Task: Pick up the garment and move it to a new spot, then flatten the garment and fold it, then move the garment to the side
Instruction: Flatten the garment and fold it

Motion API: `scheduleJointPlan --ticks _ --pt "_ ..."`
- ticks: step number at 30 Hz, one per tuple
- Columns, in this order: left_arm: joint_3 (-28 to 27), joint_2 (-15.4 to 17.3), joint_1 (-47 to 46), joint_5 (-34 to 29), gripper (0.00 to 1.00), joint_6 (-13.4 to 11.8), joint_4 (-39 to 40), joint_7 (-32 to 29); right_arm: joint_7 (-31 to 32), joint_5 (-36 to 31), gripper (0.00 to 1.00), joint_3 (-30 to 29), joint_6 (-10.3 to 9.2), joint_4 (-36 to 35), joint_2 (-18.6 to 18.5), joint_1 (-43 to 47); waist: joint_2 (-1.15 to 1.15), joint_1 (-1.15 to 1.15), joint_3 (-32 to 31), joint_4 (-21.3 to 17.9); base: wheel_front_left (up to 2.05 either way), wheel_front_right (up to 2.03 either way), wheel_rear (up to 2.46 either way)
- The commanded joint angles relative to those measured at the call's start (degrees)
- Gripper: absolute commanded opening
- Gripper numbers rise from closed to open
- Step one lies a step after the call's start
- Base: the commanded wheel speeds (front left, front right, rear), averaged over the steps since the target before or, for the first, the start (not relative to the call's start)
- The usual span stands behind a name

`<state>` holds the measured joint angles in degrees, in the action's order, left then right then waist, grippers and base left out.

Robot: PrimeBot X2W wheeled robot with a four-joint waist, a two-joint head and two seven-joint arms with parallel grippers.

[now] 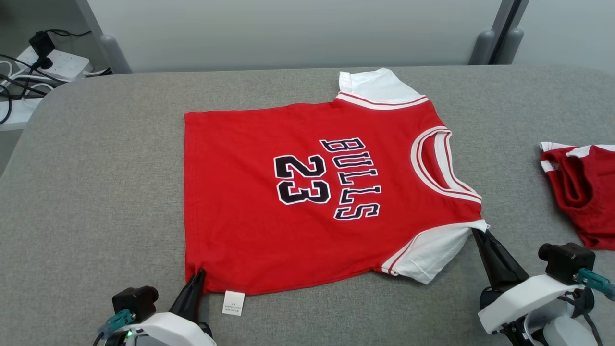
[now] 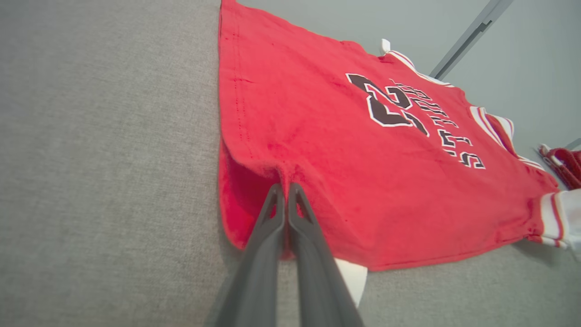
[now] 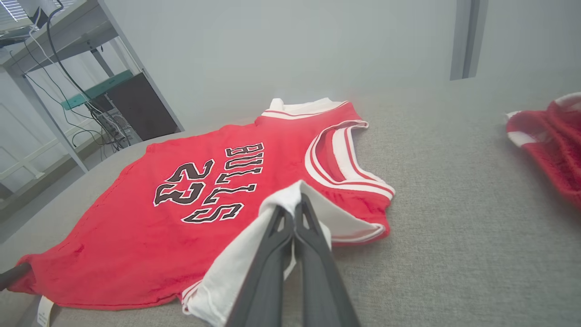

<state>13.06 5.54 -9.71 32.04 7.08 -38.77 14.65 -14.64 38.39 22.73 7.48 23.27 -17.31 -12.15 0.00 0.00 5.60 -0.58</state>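
The garment (image 1: 288, 202) is a red jersey with white sleeves, printed "BULLS 23", spread flat on the grey table (image 1: 96, 192). My left gripper (image 1: 198, 274) is shut on the garment's near left hem corner; in the left wrist view the fingertips (image 2: 287, 186) pinch a raised fold of red cloth (image 2: 317, 136). My right gripper (image 1: 478, 233) is shut on the near white sleeve, and the right wrist view shows white fabric (image 3: 290, 200) bunched around its tips (image 3: 293, 206). A white label (image 1: 233, 302) sticks out under the hem.
A second red and white garment (image 1: 584, 192) lies crumpled at the table's right edge, also seen in the right wrist view (image 3: 551, 145). A power strip with cables (image 1: 33, 72) sits beyond the table's far left corner. Grey wall behind.
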Motion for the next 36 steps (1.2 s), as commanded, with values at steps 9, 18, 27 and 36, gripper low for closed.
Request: scheduleJointPlan --ticks 9,18,27,36 --pt "3.1 3.4 -3.6 5.3 0.0 0.4 -3.3 0.3 -0.4 -1.8 0.0 -0.5 0.01 -0.8 0.7 0.7 0.0 0.0 0.0 0.7 0.0 0.0 0.0" --pt "4.2 4.4 -4.8 8.1 0.0 0.4 -2.0 0.3 -0.4 -1.8 0.0 -1.8 0.01 -1.5 0.2 0.2 0.0 0.0 0.3 0.4 0.0 0.0 0.0" --pt "6.9 7.1 -10.3 11.8 0.0 0.4 -1.7 0.3 -0.4 -3.0 0.0 -3.4 0.01 0.7 0.8 -4.6 0.0 0.0 2.5 0.5 0.0 0.0 0.0" --pt "10.4 7.9 -17.4 13.8 0.0 0.4 -5.1 0.3 -0.4 -4.8 0.0 -5.7 0.01 7.8 2.8 -13.4 0.0 0.0 6.1 0.9 0.0 0.0 0.0"
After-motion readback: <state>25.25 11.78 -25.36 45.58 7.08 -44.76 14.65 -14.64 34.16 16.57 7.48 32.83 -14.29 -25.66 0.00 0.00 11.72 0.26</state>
